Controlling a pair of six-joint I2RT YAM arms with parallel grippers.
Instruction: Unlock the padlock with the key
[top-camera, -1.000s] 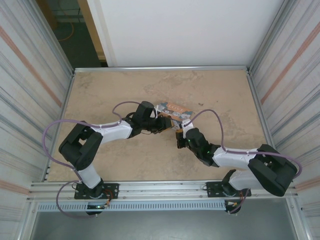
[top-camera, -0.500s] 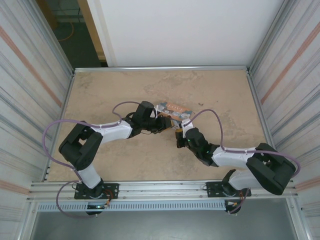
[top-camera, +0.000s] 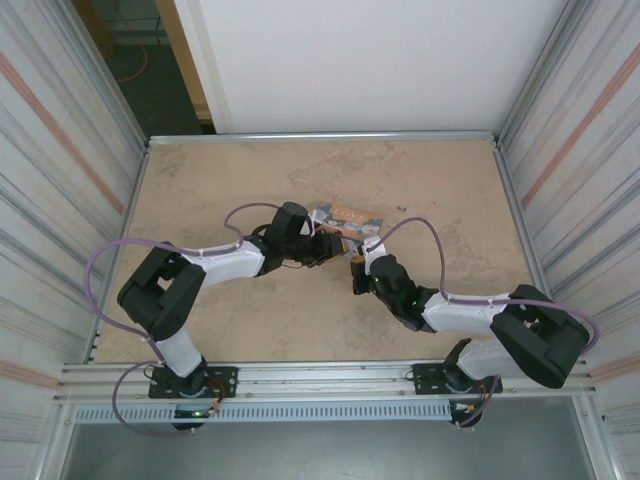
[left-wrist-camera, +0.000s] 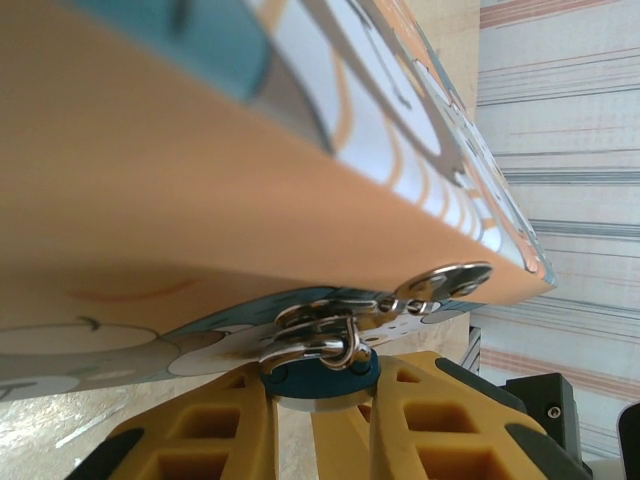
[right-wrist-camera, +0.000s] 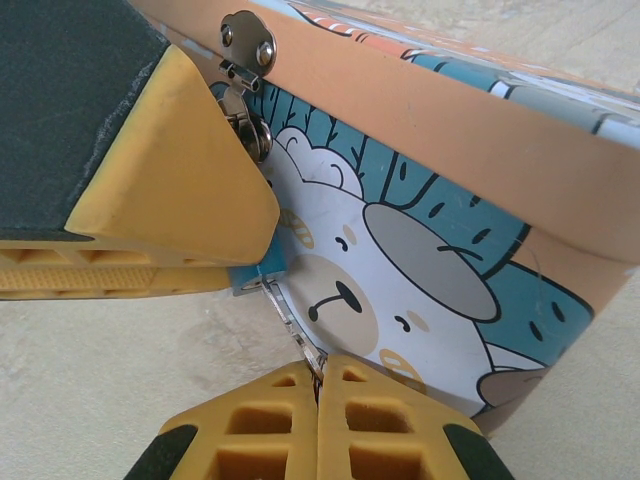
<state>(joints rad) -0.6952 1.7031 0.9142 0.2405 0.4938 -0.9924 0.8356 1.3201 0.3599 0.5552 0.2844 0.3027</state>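
Reaching rightward with the left arm, folded sharply near its base, forearm low toward mid-tabletop. Reaching leftward with the right arm, elbow out by the right wall, wrist brought up against the other at the orange tin.

Pinching the small blue padlock between the left fingers, directly under the tin's metal hasp and hooked through it. Clamping the thin silvery key in the closed right fingers, blade slanting up to the padlock's blue body; cannot tell whether seated in the keyhole.

Tight at the hasp: left finger just beside the key, tin's front touching close behind. Bare tabletop on every side of the tin, with rails and walls well apart.
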